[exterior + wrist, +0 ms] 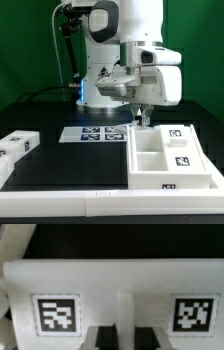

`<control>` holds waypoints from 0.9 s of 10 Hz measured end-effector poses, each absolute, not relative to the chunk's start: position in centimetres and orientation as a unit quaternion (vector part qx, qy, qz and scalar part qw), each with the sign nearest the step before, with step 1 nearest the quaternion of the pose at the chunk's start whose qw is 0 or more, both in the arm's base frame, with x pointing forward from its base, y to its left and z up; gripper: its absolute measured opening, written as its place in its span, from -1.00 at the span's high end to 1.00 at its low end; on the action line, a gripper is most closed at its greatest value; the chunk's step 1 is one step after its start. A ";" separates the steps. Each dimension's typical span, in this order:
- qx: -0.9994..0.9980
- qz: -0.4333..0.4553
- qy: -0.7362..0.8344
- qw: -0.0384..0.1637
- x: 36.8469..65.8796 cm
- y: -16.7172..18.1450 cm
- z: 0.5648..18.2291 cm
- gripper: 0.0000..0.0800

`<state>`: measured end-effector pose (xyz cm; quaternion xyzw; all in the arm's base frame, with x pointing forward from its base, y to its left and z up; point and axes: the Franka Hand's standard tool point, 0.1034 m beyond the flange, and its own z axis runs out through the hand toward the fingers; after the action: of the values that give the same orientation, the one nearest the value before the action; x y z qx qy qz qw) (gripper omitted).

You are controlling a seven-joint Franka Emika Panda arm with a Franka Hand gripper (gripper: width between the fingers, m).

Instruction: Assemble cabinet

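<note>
The cabinet box (pixel 170 152) is a white open tray with inner dividers and square tags, lying at the exterior view's right. My gripper (pixel 143 118) comes down on a loose white panel at its far edge. In the wrist view the panel (pixel 110 277) fills the frame, with a tag on each side (pixel 56 313) and a central rib (pixel 125 308). My gripper (pixel 126 335) has its dark fingers (pixel 105 339) on either side of that rib, pressed against it. The gripper is shut on the panel.
The marker board (pixel 97 133) lies flat behind the box, in front of the robot base. Loose white cabinet parts with tags (pixel 15 146) lie at the exterior view's left. A white border (pixel 90 205) runs along the table's front edge.
</note>
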<state>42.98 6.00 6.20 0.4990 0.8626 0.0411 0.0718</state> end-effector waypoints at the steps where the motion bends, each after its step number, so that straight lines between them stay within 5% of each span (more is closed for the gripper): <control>1: 0.499 0.040 0.863 0.071 42.9 6.0 6.2 0.82; 9: 0.530 0.060 0.843 0.067 41.2 6.1 6.1 0.82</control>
<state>41.19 6.10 6.15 0.5296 0.8434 0.0602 0.0675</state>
